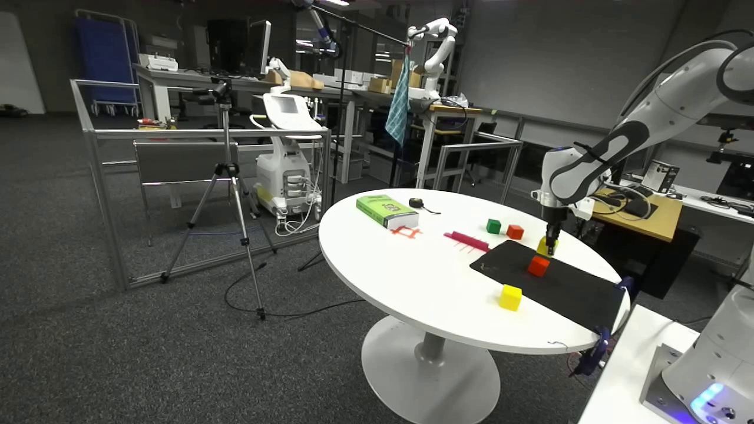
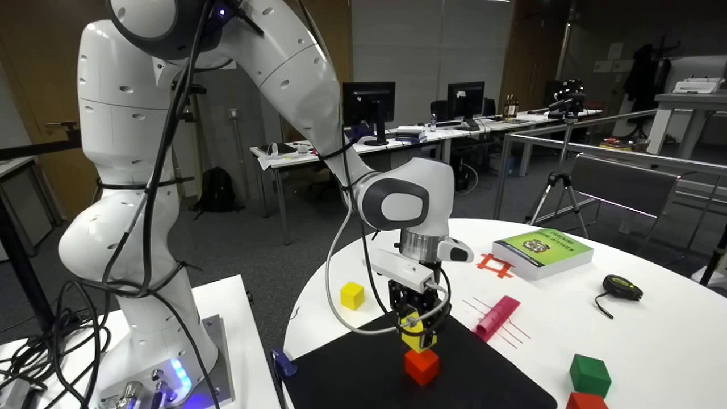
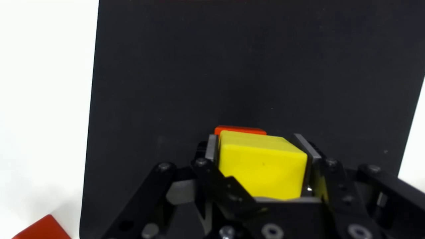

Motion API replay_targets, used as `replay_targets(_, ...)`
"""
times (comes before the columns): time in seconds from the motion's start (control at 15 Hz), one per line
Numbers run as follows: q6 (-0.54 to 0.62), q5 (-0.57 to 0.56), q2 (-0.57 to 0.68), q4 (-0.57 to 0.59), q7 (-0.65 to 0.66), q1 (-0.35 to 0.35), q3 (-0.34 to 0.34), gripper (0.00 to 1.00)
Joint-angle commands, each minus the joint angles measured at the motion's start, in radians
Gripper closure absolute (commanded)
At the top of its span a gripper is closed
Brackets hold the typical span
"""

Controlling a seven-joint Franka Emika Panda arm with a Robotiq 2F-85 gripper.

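Claw narrowed onto a yellow cube, gripping it from two opposite sides (wrist view). Yellow cube held over a red cube, which sits on the black mat; in the wrist view just a strip of red shows past one edge of the yellow. Whether the two cubes touch: cannot tell.

Surroundings, in an exterior view: second yellow cube on the white worktop, off the mat, just beside its near left edge. Green cube and second red cube close to each other past the mat's far side. Long magenta piece left of the mat. Green book far left, tape measure to its right.
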Motion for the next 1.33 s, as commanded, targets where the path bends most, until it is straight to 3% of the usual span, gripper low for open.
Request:
replay_targets(0.0, -0.008, -0.010, 0.033, 0.039, -0.042, -0.026, 0.003, 0.68)
replay_targets(1.27, 0.028, 0.009, 0.060, 0.012, -0.100, -0.060, 0.014, 0.68)
